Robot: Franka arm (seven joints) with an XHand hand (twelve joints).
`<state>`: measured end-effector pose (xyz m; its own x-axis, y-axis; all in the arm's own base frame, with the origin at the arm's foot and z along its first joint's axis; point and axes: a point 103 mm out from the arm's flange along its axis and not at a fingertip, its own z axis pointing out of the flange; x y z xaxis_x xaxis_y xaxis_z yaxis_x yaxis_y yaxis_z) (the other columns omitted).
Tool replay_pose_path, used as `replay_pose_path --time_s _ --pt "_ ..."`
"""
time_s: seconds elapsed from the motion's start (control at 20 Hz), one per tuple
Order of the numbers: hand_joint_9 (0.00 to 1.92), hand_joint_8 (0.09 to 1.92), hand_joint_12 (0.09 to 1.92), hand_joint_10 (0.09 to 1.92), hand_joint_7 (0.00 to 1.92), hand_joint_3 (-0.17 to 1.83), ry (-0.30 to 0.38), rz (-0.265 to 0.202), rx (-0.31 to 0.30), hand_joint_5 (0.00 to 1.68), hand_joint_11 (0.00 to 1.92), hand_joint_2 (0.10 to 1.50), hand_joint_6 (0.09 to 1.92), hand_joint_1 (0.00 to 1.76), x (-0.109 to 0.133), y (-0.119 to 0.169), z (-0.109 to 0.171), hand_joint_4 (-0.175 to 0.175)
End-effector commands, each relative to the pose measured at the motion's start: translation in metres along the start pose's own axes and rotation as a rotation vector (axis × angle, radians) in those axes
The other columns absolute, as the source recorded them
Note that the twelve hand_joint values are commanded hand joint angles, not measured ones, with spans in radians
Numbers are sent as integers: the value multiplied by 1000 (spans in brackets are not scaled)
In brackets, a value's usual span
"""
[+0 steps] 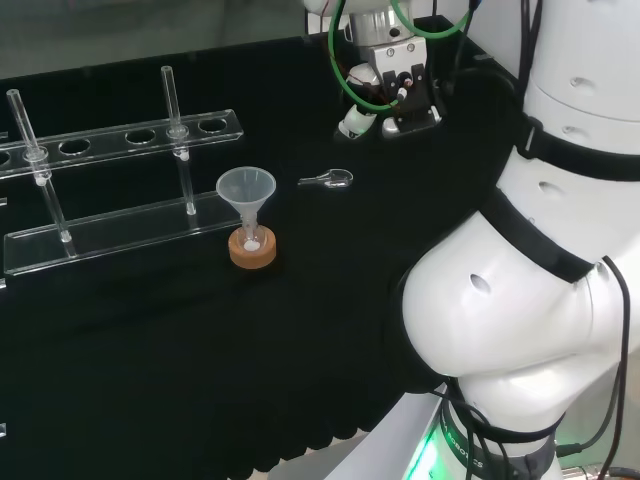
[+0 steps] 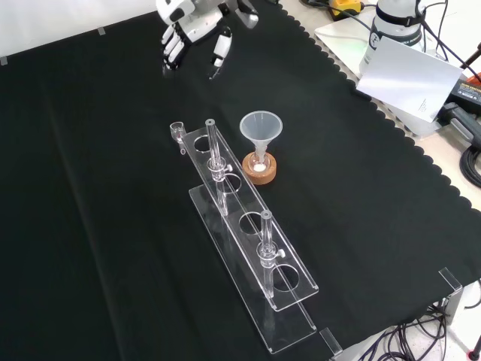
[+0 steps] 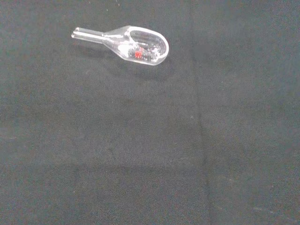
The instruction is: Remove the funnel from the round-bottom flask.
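A clear funnel (image 1: 246, 190) stands with its stem in a small round-bottom flask (image 1: 252, 241), which rests on a cork ring (image 1: 252, 250) near the middle of the cloth. In the front view the funnel (image 2: 260, 129) rises from the flask on the cork ring (image 2: 259, 168), beside the rack. The hand (image 2: 197, 26) hangs above the cloth at the top of the front view. It is well apart from the funnel, with its fingers relaxed and nothing in them. In the head view the hand (image 1: 357, 122) is at the top, to the right of the funnel.
A clear test-tube rack (image 1: 120, 232) holding two upright tubes stands left of the flask in the head view; in the front view the rack (image 2: 252, 252) runs toward the near edge. A small glass scoop (image 1: 330, 180) (image 3: 136, 44) lies on the cloth between hand and funnel.
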<state>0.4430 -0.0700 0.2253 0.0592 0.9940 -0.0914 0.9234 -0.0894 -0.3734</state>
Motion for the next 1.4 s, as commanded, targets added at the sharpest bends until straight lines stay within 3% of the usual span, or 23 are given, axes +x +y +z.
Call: replay_pose_path --time_s 0.05,0.4,0.85,1.4 --pt "837 689 1309 87 336 -175 0 -15 -24 409 378 1017 151 698 20 -38 -7 -39" --pt "836 686 1311 87 338 -175 3 -56 -28 404 373 1012 140 679 40 -63 -10 -40" --pt "719 687 1388 87 203 -175 4 -145 45 303 294 961 87 506 92 -89 -20 -42" --pt "529 700 1463 87 46 -164 -44 -204 121 201 225 896 87 450 138 -99 -11 -44"
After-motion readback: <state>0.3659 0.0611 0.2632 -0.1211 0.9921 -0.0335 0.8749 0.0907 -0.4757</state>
